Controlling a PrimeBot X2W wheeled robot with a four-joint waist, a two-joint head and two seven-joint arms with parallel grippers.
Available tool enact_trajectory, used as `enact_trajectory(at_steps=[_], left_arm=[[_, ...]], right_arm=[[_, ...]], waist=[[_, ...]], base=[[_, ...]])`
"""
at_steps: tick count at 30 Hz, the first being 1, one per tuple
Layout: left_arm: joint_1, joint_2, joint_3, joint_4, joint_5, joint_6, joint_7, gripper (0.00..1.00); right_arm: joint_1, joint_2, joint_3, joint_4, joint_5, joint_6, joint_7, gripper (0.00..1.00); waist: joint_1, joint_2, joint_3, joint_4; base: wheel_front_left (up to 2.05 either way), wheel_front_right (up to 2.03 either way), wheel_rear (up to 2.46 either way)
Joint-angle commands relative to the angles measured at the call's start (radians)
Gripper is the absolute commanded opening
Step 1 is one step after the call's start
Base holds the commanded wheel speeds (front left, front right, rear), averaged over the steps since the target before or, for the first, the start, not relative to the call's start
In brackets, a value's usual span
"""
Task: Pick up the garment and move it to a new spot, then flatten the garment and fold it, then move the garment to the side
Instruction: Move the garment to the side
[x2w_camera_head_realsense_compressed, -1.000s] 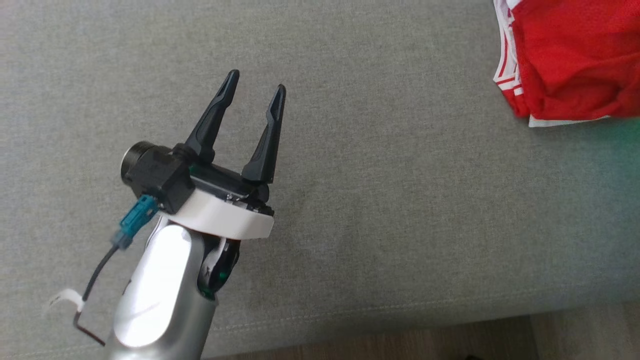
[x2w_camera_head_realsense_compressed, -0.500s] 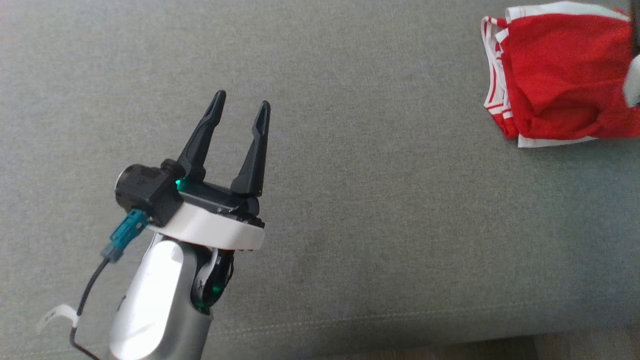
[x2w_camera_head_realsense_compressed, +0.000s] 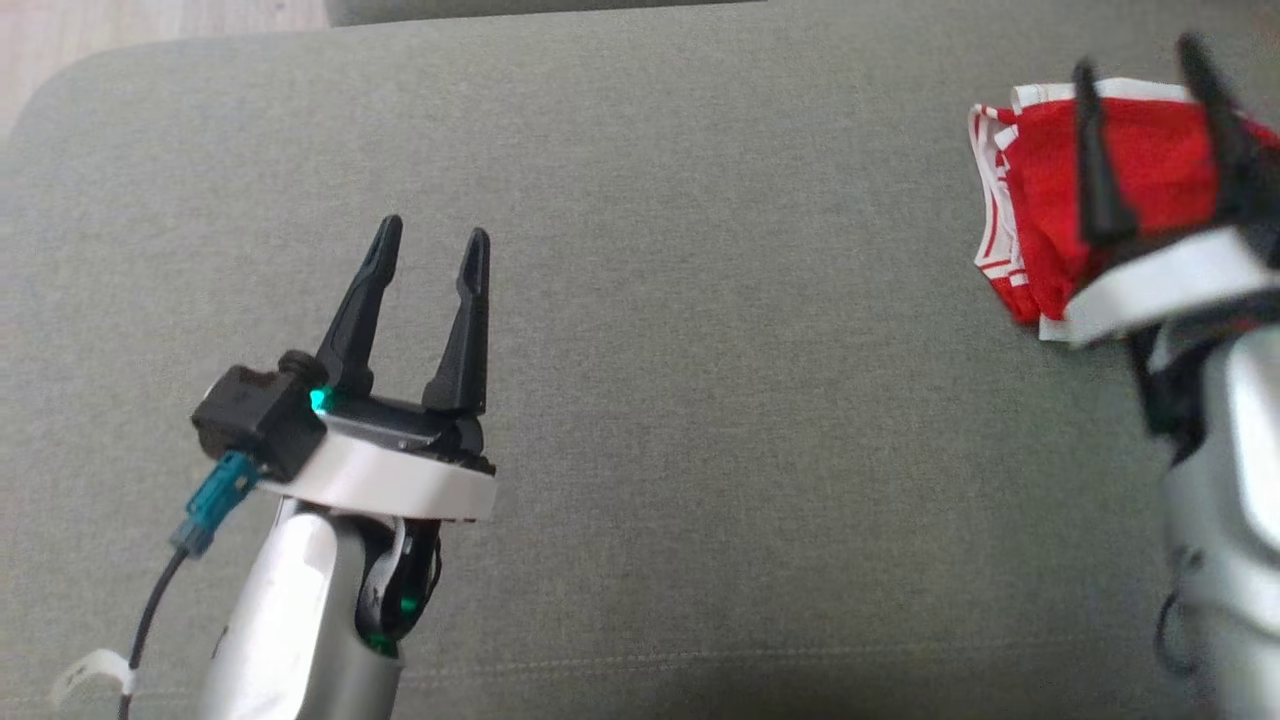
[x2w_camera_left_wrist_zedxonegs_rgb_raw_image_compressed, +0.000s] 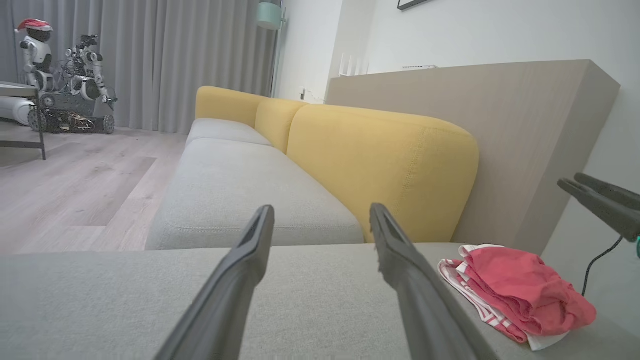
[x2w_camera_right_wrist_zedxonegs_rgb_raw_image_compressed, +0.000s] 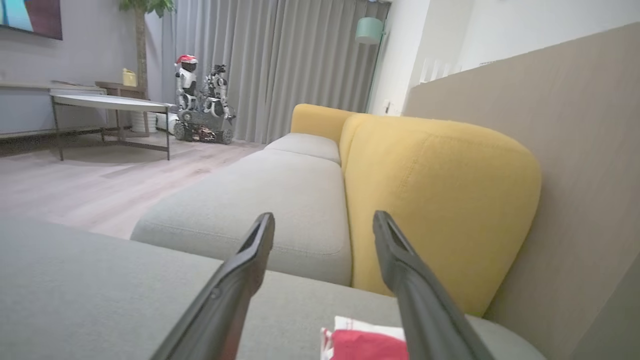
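Note:
The garment (x2w_camera_head_realsense_compressed: 1040, 190) is red with white trim, bunched in a folded heap at the far right of the grey cushion (x2w_camera_head_realsense_compressed: 700, 300). It also lies at the lower right of the left wrist view, garment (x2w_camera_left_wrist_zedxonegs_rgb_raw_image_compressed: 515, 295), and at the bottom of the right wrist view, garment (x2w_camera_right_wrist_zedxonegs_rgb_raw_image_compressed: 365, 344). My right gripper (x2w_camera_head_realsense_compressed: 1140, 60) hovers over the garment, open, nothing between its fingers. Open and empty too, my left gripper (x2w_camera_head_realsense_compressed: 432, 232) stands above bare cushion well to the left of the garment.
A yellow sofa back (x2w_camera_left_wrist_zedxonegs_rgb_raw_image_compressed: 380, 160) and a pale wooden panel (x2w_camera_left_wrist_zedxonegs_rgb_raw_image_compressed: 525, 135) rise beyond the cushion. More grey seats (x2w_camera_right_wrist_zedxonegs_rgb_raw_image_compressed: 270, 195) stretch away. Wooden floor (x2w_camera_left_wrist_zedxonegs_rgb_raw_image_compressed: 75, 185), a table (x2w_camera_right_wrist_zedxonegs_rgb_raw_image_compressed: 110, 107) and small robots (x2w_camera_right_wrist_zedxonegs_rgb_raw_image_compressed: 202, 100) by grey curtains lie further off.
The head camera has tilted, shifting the whole picture downward. My right gripper has come into view over the garment. The left gripper stays open above the cushion.

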Motion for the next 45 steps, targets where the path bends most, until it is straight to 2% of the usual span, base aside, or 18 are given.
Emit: enact_trajectory(at_steps=[1, 6, 16, 24, 29, 32, 37, 45], left_arm=[[-0.017, 0.007, 0.036, -0.034, -0.011, 0.005, -0.005, 1.00], [0.029, 0.007, 0.036, -0.027, -0.016, 0.020, -0.005, 1.00], [0.117, 0.007, 0.039, -0.004, -0.014, 0.062, -0.005, 1.00], [0.153, 0.007, 0.032, -0.001, 0.025, 0.075, -0.005, 1.00], [0.159, 0.007, 0.046, -0.023, 0.048, 0.090, -0.005, 1.00], [0.157, 0.007, 0.049, -0.032, 0.098, 0.096, -0.005, 1.00], [0.160, 0.007, 0.067, -0.052, 0.096, 0.112, -0.005, 1.00], [0.162, 0.007, 0.084, -0.048, 0.056, 0.088, -0.005, 1.00]], right_arm=[[0.029, 0.029, 0.006, -0.046, 0.002, 0.007, -0.029, 1.00], [0.150, 0.115, -0.020, -0.068, -0.011, 0.007, -0.102, 1.00], [0.312, 0.172, -0.041, -0.108, -0.110, 0.007, -0.178, 1.00], [0.383, 0.192, -0.087, -0.141, -0.136, 0.007, -0.184, 1.00], [0.400, 0.194, -0.090, -0.151, -0.140, 0.007, -0.184, 1.00], [0.403, 0.195, -0.086, -0.156, -0.130, 0.007, -0.184, 1.00], [0.400, 0.195, -0.086, -0.162, -0.121, 0.007, -0.184, 1.00], [0.399, 0.196, -0.084, -0.171, -0.110, 0.007, -0.184, 1.00]], waist=[[0.0000, 0.0000, -0.012, 0.010], [0.0000, 0.0000, -0.038, 0.014], [0.0000, 0.0000, -0.070, 0.019], [0.0000, 0.0000, -0.087, 0.029], [0.0000, 0.0000, -0.087, 0.029], [0.0000, 0.0000, -0.086, 0.028], [0.0000, 0.0000, -0.082, 0.024], [0.0000, 0.0000, -0.083, 0.020]], base=[[0.00, 0.00, 0.00], [0.00, 0.00, 0.00], [0.00, 0.00, 0.00], [0.00, 0.00, 0.00], [0.00, 0.00, 0.00], [0.00, 0.00, 0.00], [0.00, 0.00, 0.00], [0.00, 0.00, 0.00]])
